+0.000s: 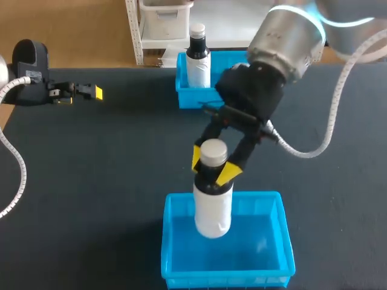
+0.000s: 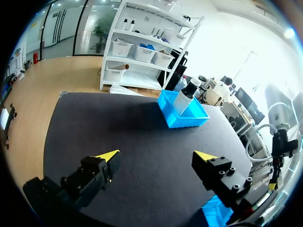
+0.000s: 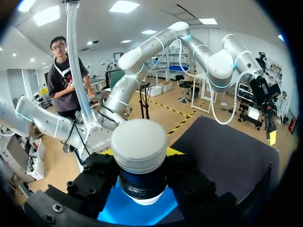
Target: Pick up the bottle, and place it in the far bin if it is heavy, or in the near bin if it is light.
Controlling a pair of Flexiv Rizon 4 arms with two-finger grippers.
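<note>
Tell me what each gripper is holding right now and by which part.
The right gripper is shut on the white bottle, pinching its neck just under the cap, above the near bin. The left gripper is open and holds nothing.

A dark matte table fills most of the head view. Past its far edge, a light wooden floor shows at upper left. A white shelf unit holding pale storage boxes stands at upper centre. In the left wrist view the same shelving stands before a bright white wall, with tall glazed panels at upper left. In the right wrist view, rectangular ceiling lights glow along the top, and yellow-and-black tape marks the floor.
</note>
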